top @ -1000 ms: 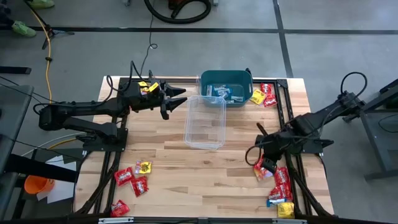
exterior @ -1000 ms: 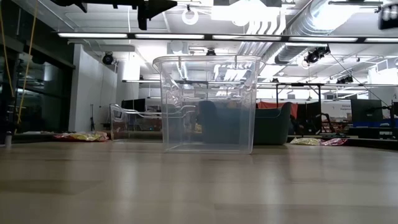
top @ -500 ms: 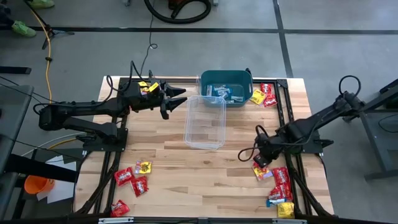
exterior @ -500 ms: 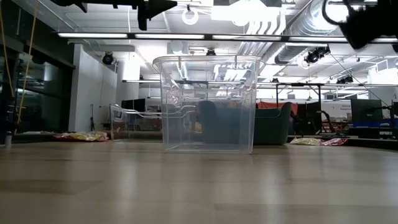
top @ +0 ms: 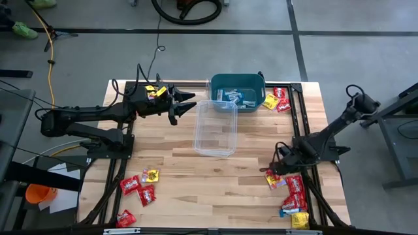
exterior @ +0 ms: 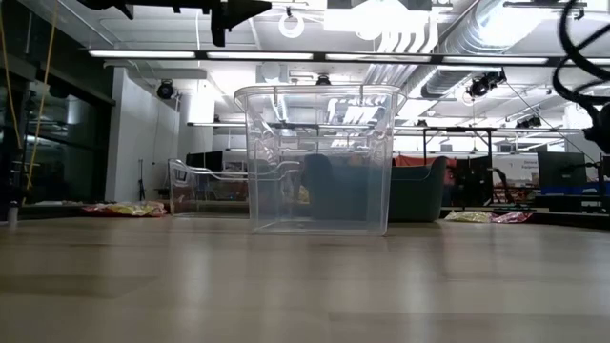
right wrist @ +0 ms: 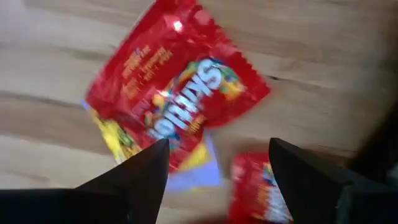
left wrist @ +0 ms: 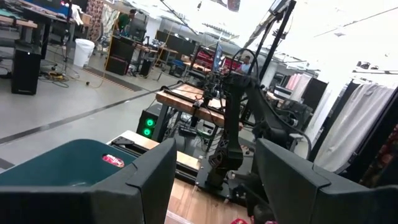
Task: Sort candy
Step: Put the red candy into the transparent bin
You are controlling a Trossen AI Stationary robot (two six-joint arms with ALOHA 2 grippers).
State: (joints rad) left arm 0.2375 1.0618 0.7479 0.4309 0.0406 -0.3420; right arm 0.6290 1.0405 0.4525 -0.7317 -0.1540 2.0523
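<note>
A clear plastic tub stands upright near the middle of the wooden table, its open top facing up; seen from table height, its walls show the room behind. Touching its far short side is a teal bin, also upright. Beyond the table's edge lies grey floor crossed by dark tape lines, with a yellow cable trailing along it and an orange object near the table's left corner.
</note>
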